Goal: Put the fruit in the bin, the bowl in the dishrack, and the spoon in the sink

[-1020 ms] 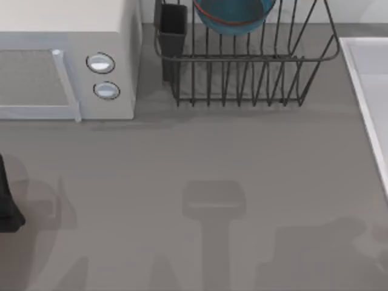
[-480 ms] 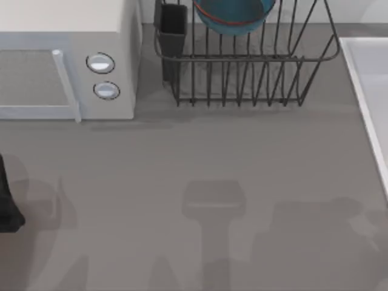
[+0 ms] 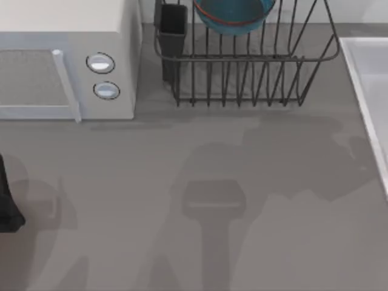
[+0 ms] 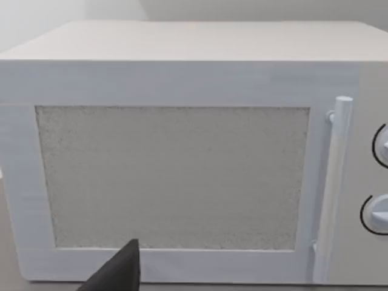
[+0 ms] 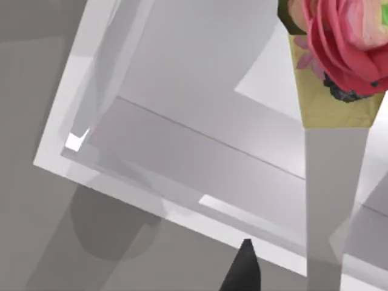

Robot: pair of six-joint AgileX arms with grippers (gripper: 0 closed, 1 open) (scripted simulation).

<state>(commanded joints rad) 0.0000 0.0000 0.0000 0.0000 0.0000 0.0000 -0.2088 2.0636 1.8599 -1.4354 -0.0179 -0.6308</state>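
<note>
On the flat grey table (image 3: 121, 182), the broad shadow has moved from 5 o'clock up toward 3 o'clock, beside the pale grey-white rectangular sink (image 3: 370, 79). The left gripper (image 4: 118, 271) stays parked at 9 o'clock, facing the white boxy microwave (image 3: 66, 60). The right gripper (image 5: 242, 270) is over the sink, where a spoon with a flower-patterned head and pale handle (image 5: 333, 182) shows. I cannot tell either gripper's jaws. At 12 o'clock the glossy teal-blue bowl (image 3: 233, 15) sits unchanged in the black wire dishrack (image 3: 242, 79).
</note>
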